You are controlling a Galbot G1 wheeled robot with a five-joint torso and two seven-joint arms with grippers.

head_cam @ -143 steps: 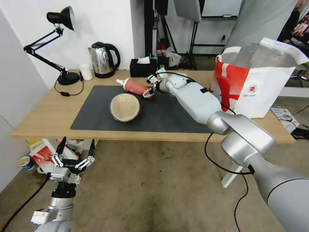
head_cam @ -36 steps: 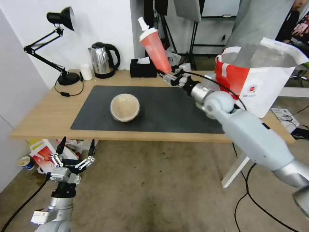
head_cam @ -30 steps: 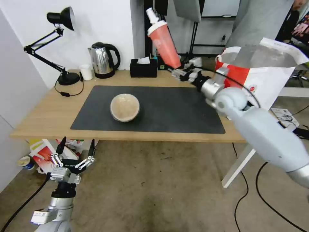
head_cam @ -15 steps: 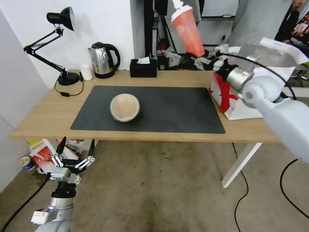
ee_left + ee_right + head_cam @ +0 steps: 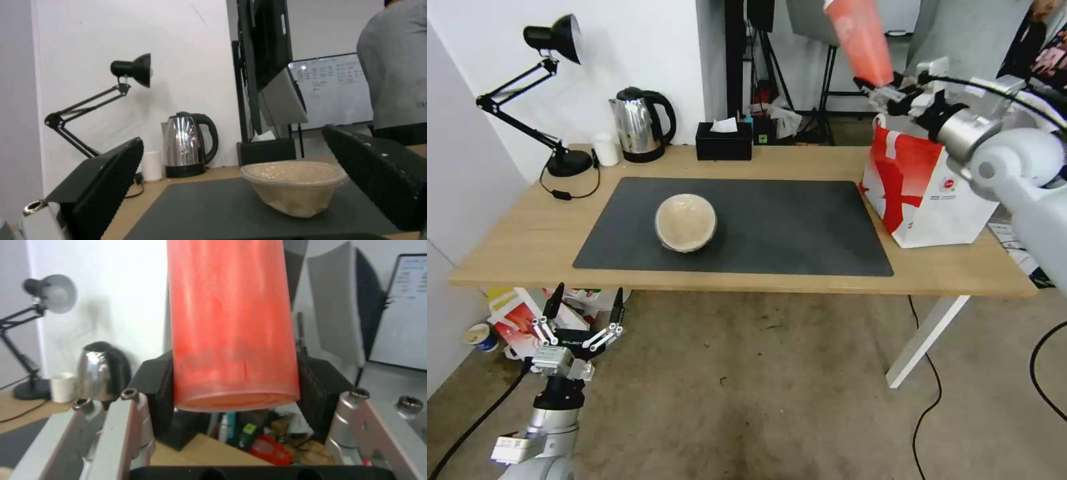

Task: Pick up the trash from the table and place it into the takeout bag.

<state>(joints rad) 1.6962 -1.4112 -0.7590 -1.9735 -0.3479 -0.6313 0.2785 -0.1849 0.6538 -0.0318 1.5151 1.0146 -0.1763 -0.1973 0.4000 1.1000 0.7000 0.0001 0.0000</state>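
Clamping red cup | right end effector | up and left of takeout bag

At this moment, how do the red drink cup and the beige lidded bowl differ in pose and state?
The red drink cup is in the air, clamped near its base by the right gripper up and left of the takeout bag; the beige lidded bowl rests untouched on the dark mat. The cup is tall and tilted; the bowl is squat and round.

Glossy steel kettle, matt mat, wood table
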